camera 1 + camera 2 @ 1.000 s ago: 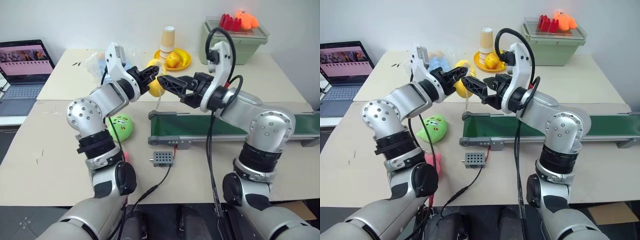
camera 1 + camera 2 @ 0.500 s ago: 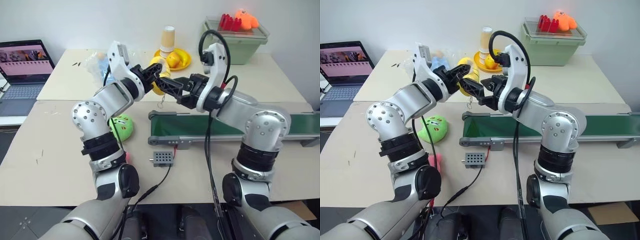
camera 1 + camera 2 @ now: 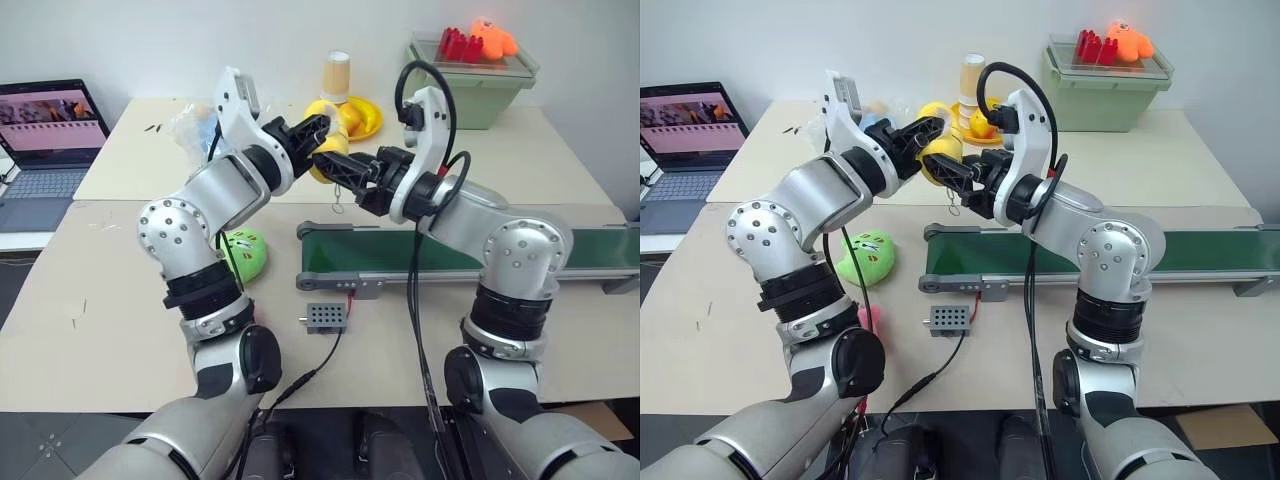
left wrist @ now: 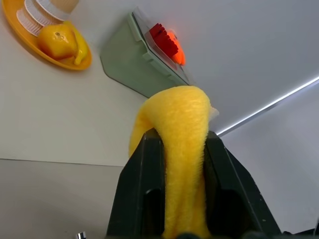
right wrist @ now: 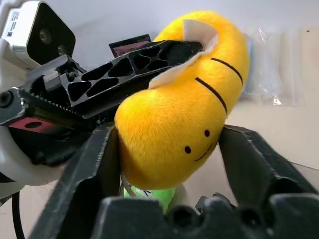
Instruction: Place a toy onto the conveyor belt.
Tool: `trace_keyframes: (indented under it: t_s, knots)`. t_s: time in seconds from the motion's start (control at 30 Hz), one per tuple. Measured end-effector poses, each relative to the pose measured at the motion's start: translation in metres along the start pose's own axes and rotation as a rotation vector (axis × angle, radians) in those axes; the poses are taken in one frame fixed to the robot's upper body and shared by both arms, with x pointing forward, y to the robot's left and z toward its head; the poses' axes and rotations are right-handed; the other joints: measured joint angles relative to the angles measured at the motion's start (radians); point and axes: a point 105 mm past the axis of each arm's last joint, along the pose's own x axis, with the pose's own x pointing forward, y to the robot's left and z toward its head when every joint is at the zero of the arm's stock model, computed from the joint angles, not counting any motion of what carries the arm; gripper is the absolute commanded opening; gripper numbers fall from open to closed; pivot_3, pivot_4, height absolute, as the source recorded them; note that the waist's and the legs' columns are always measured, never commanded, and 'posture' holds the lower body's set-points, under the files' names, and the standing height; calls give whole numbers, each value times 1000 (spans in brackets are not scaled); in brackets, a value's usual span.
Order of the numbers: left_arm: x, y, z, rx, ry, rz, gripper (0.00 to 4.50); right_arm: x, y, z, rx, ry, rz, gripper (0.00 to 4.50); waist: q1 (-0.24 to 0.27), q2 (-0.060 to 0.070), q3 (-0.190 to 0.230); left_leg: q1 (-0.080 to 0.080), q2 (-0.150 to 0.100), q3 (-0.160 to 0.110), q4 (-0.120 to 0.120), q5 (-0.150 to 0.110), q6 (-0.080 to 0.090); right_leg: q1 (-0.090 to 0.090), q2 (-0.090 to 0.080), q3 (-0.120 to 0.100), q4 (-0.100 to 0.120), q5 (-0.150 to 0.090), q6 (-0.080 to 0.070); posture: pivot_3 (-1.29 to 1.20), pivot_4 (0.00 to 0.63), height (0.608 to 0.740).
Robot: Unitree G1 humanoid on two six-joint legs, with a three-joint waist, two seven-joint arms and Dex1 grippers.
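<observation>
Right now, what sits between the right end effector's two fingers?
The yellow toy, also pinched by the left end effector, as the right wrist view shows.

Head stereo overlooks table; wrist cameras close on toy (image 5: 179, 114).

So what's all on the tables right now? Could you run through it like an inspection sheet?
Surface: pale tables pushed together.
Job's things: yellow toy held in the air between both arms; conveyor belt bare where it shows.
Clutter: lime-green plush, small grey box, yellow fruit plate, paper cup, green bin with orange and red toys on top, plastic bags.
Grippers: left gripper clamped on the toy; right gripper with fingers on either side of it.
Cables: black cable running from the grey box.
Surroundings: laptop, white wall.
</observation>
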Motion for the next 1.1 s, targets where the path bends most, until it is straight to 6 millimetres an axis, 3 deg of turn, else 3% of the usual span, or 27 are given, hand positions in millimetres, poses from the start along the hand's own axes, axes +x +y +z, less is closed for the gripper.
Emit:
trace_keyframes:
  t_s: [0.03,0.13,0.23,0.27,0.3,0.33,0.43,0.67,0.87,1.0,1.1]
  knots:
    - [-1,0,1,0,0,-2,853,0,0,0,0,-1,2,1683,0,0,0,0,0,0,0,0,0,0,0,0,0,0,0,0,150,734]
    - [-2,-1,3,2,0,-3,853,0,0,1,0,-5,3,726,0,0,0,0,0,0,0,0,0,0,0,0,0,0,0,0,150,734]
    - [-3,-2,4,16,4,-2,853,0,0,1,3,-7,5,5,0,0,0,0,0,0,0,0,0,0,0,0,0,0,0,0,150,734]
    - [-3,-2,4,17,5,-2,853,1,0,1,3,-7,6,5,0,0,0,0,0,0,0,0,0,0,0,0,0,0,0,0,150,734]
    - [-4,-2,5,18,6,-3,1427,1,0,1,2,-8,8,0,0,0,0,0,0,0,-1,0,0,0,0,0,0,0,0,0,150,734]
    - [-4,-3,6,13,3,-5,1548,1,0,1,2,-11,9,0,0,0,0,0,0,0,-1,0,0,0,0,0,0,0,0,0,150,734]
    - [-6,-5,9,-6,-12,-22,2615,0,1,2,-3,-15,12,0,0,0,0,0,0,0,-1,0,0,0,0,0,-1,0,0,0,150,734]
    - [-18,-16,35,23,-43,-78,2615,-2,-4,3,-37,1,0,0,-1,0,0,1,0,0,-3,1,-1,0,0,0,-1,0,0,0,150,734]
    - [-45,-19,60,320,33,-100,2615,-21,-27,9,-170,66,-58,0,-3,0,0,2,0,1,-7,2,-3,-1,1,0,-2,-1,-1,0,150,734]
    - [-63,-17,49,520,200,-142,2615,-39,-42,11,-452,165,-120,0,-4,0,0,3,0,2,-9,2,-4,-1,1,0,-3,-2,-1,0,150,734]
    - [-69,-11,31,587,326,-179,2615,-47,-39,12,-720,233,-86,0,-4,0,0,4,0,3,-10,2,-5,0,2,0,-3,-2,-1,0,150,734]
